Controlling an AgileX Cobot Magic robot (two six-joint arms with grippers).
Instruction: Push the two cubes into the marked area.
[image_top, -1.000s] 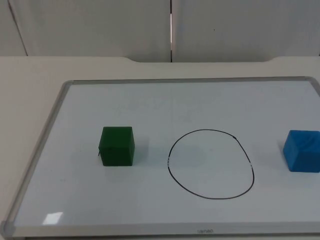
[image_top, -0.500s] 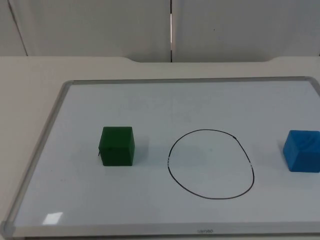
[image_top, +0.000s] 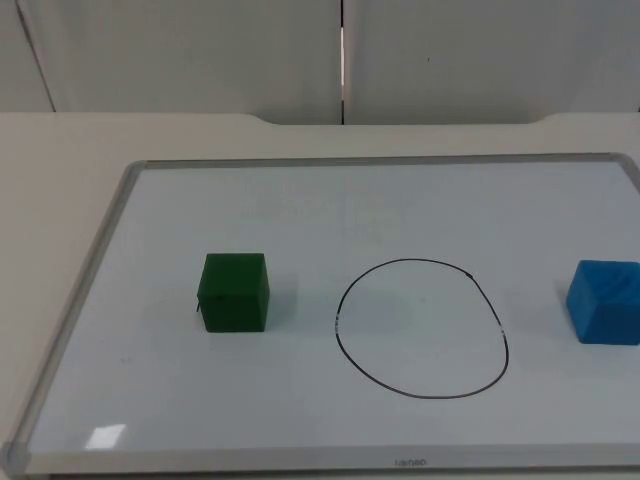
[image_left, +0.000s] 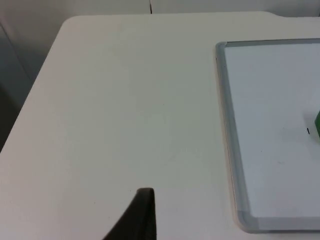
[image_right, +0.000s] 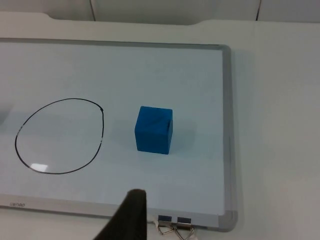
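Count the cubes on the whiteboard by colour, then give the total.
Green cube: 1
Blue cube: 1
Total: 2, both outside the drawn circle on the whiteboard.

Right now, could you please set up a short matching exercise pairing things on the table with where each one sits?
Things:
1. green cube
2. blue cube
3. drawn ring
4. binder clip

Places:
A. near the whiteboard's right edge
B. between the two cubes
C. at the whiteboard's near frame
D. left of the ring

Pairs: 1-D, 2-A, 3-B, 4-C
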